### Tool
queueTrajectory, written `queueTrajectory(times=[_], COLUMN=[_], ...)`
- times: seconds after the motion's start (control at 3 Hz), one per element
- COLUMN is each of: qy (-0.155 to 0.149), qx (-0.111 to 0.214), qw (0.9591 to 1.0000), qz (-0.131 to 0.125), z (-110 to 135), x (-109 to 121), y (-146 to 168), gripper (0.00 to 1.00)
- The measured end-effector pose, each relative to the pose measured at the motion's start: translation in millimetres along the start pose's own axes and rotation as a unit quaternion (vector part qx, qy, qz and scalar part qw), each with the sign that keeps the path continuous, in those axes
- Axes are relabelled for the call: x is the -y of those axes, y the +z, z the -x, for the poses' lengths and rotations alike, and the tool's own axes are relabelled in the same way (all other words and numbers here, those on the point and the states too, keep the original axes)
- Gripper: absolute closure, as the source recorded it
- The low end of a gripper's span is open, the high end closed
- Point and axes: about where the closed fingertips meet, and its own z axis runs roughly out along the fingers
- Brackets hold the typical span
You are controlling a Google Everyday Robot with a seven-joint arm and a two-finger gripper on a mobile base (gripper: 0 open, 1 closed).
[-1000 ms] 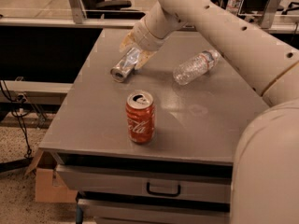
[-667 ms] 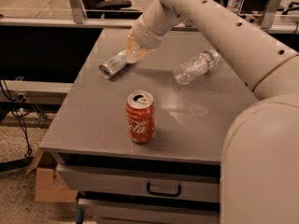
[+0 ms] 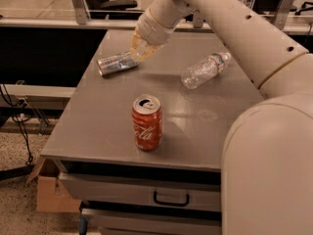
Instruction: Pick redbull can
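The redbull can (image 3: pixel 116 63) is slim and silver-blue. It lies on its side near the left edge of the grey table (image 3: pixel 98 121), toward the back. My gripper (image 3: pixel 139 52) comes down from the upper right on the cream arm (image 3: pixel 230 23), and its tip is at the can's right end. It holds the can.
A red Coca-Cola can (image 3: pixel 147 122) stands upright at the table's front middle. A clear plastic bottle (image 3: pixel 205 70) lies on its side at the back right. A drawer with a handle (image 3: pixel 171 198) is under the table front. A cardboard box (image 3: pixel 51 192) is on the floor at the left.
The redbull can has swung from tilted to nearly level and shifted left toward the table edge. My gripper has moved slightly left with it.
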Motion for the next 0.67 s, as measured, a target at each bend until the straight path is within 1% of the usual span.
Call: queueTrajectory(times=[0.33,0.67], qy=[0.017,0.054], qx=[-0.007,-0.029], qw=[0.9997,0.9968], qz=[0.014,0.050], z=[-1.1,0.9], x=[5.1,15.8], y=[-10.4,-21.7], gripper=[0.82,0.59])
